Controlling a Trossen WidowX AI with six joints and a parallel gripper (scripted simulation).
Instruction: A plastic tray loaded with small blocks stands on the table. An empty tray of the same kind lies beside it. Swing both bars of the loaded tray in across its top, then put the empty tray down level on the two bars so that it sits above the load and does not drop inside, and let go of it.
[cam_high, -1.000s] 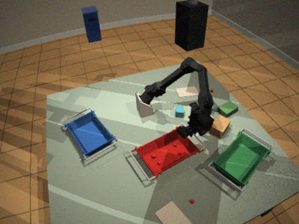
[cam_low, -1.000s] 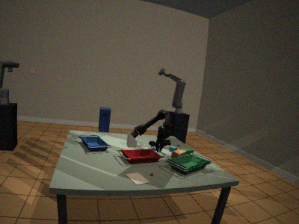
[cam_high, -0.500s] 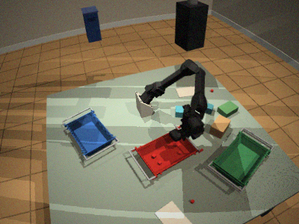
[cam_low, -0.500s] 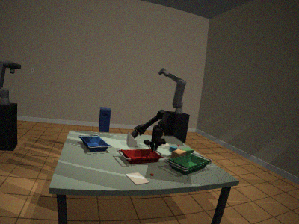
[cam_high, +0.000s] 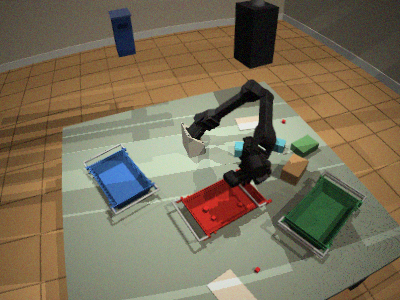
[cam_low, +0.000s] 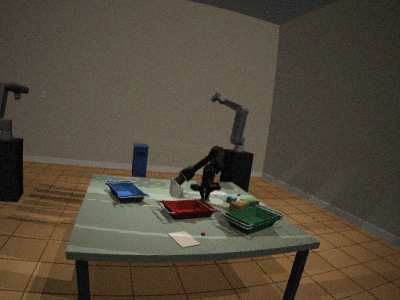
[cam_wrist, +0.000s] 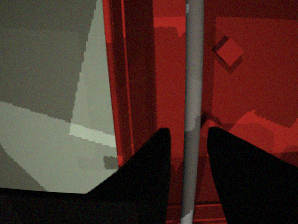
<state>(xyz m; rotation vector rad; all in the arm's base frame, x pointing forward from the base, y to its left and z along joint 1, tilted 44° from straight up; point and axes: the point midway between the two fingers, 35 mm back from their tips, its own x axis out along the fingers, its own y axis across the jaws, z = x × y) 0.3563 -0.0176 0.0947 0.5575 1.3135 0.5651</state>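
The loaded red tray (cam_high: 192, 201) (cam_low: 187, 209) holds several small red blocks (cam_high: 214, 218) (cam_wrist: 230, 51). Its left bar (cam_high: 189, 221) stands out beyond the left end. Its right bar (cam_high: 253, 195) (cam_wrist: 195, 60) lies over the inside of the tray, a little in from the right end wall. My gripper (cam_high: 248, 182) (cam_wrist: 188, 136) is slightly open, its fingertips on either side of this bar with a gap at each side, holding nothing. An empty blue tray (cam_high: 120, 177) (cam_low: 126, 191) is at the left and an empty green tray (cam_high: 320, 210) (cam_low: 252, 219) at the right, both with wire bars at their ends.
Behind the red tray are light blue blocks (cam_high: 240, 149), an orange block (cam_high: 294, 169) and a green block (cam_high: 305, 145). A beige upright plate (cam_high: 192, 145) stands behind it, beside the arm. A pale card (cam_high: 230, 286) and a small red cube (cam_high: 257, 269) lie in front.
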